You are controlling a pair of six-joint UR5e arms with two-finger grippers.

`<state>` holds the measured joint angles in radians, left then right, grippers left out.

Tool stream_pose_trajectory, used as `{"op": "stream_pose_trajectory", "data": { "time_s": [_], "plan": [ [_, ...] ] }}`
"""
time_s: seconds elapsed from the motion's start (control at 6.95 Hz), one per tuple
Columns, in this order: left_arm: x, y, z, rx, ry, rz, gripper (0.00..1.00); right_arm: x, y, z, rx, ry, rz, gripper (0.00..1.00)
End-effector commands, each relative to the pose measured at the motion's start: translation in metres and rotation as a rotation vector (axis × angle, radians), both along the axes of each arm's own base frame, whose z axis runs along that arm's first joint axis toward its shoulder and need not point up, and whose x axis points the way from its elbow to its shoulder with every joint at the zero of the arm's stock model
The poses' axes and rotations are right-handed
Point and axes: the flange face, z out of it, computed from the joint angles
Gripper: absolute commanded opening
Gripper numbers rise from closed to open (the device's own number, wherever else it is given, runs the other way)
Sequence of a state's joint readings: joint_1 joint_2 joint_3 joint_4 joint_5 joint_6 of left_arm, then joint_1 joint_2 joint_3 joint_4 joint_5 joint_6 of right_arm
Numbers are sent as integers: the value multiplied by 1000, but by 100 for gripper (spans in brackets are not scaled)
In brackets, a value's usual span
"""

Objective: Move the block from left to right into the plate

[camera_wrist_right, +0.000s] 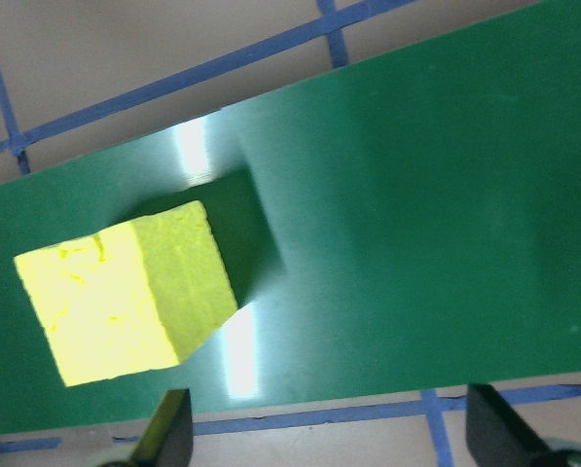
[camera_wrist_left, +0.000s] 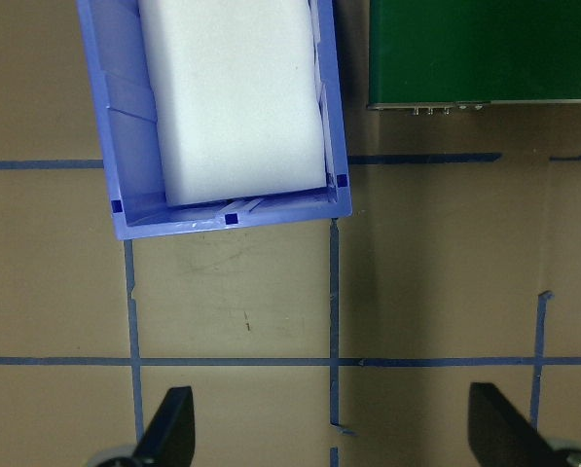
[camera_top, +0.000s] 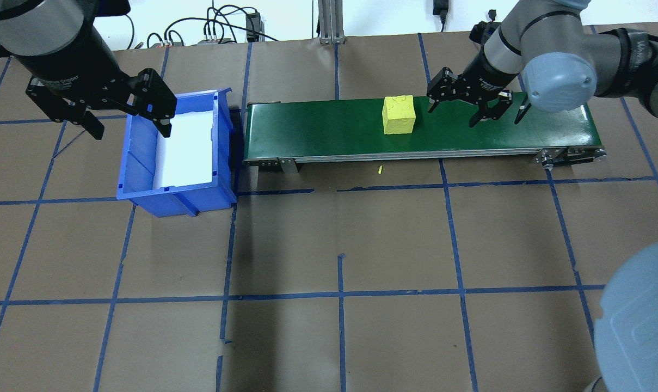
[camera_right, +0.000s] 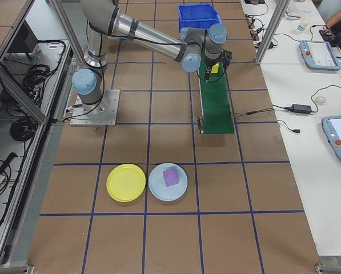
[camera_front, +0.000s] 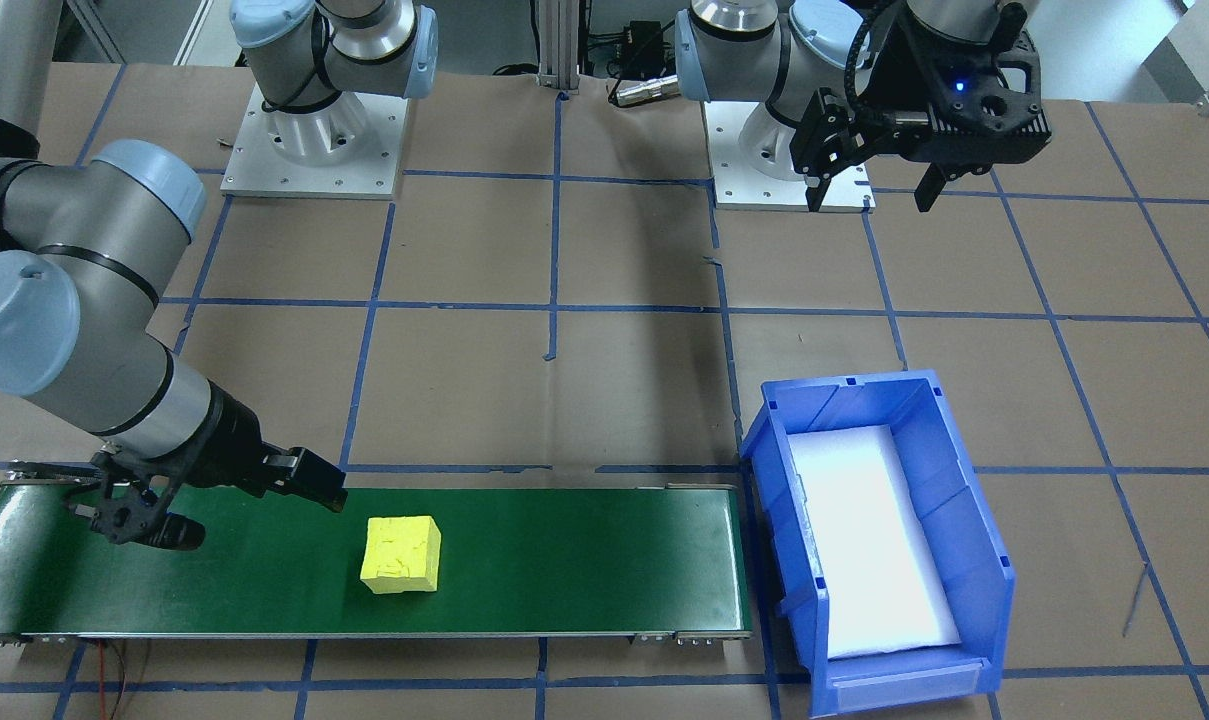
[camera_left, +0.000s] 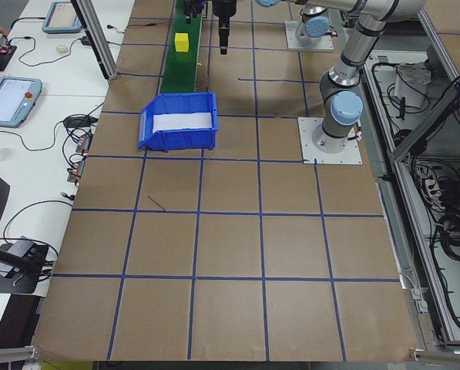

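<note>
A yellow block (camera_top: 398, 114) sits on the green conveyor belt (camera_top: 318, 128); it also shows at block (camera_front: 401, 555) and block (camera_wrist_right: 125, 292). My right gripper (camera_top: 452, 115) hovers open over the belt just beside the block, with nothing between its fingers (camera_wrist_right: 168, 433). The yellow plate (camera_right: 125, 182) lies on the table far from the belt and shows only in the exterior right view. My left gripper (camera_top: 131, 129) hangs open and empty above the table, away from the blue bin.
The blue bin (camera_front: 964, 500), lined with white foam, stands at the belt's end. A light blue plate (camera_right: 168, 181) holding a purple block (camera_right: 170, 177) lies next to the yellow plate. Brown paper with blue tape lines covers the table.
</note>
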<state>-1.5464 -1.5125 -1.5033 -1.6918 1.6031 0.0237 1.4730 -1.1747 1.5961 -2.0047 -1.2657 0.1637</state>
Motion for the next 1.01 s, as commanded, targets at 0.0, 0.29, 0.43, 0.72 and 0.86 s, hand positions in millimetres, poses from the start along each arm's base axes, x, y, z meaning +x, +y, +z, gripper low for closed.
{"op": "stream_pose_trajectory", "data": {
  "time_s": [0.0, 0.29, 0.43, 0.72, 0.86],
  "plan": [
    [0, 0, 0, -1, -1, 1, 100, 9, -11, -13, -6, -32, 35, 100],
    [0, 0, 0, -1, -2, -1, 100, 6, -13, -12, -34, -17, 109, 100],
    [0, 0, 0, -1, -2, -2, 100, 6, -18, -12, -39, -18, 111, 100],
    [0, 0, 0, -1, -2, -1, 100, 5, -33, -19, -44, -16, 119, 100],
    [0, 0, 0, -1, -2, -2, 100, 4, -32, -27, -49, -6, 159, 100]
  ]
}}
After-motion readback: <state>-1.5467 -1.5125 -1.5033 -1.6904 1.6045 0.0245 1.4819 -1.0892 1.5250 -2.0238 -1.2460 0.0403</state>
